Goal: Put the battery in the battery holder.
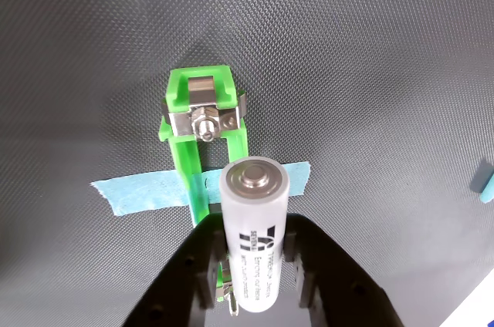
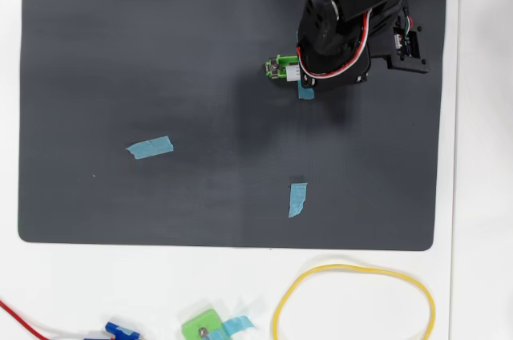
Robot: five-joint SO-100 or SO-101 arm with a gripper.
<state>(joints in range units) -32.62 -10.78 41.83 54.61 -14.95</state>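
White-silver and cylindrical, the battery (image 1: 255, 234) fills the lower middle of the wrist view, clamped on both sides by the black gripper (image 1: 255, 261). Its nubbed metal end faces the camera, so it appears to be held fairly steeply, not lying level. Directly behind it, the narrow green battery holder (image 1: 202, 138) lies on a dark woven mat (image 1: 370, 72), fixed there by a blue tape strip (image 1: 143, 192) across its middle. The holder's far end, with a silver contact and a nut, is clear to see; its near end is mostly hidden behind the battery.

Seen from overhead, the black arm (image 2: 349, 23) covers most of the holder, leaving only a green and silver end poking out at its left edge. Only a white strip of the battery can be made out here. Two loose tape scraps (image 2: 150, 147) lie on the mat, well apart from the holder.

The likely risks: if the battery goes down tilted, one end could catch on a metal contact or a green side rail and sit proud. Pressing hard could shift the holder, since only tape secures it. Letting go too early could let the battery roll off.
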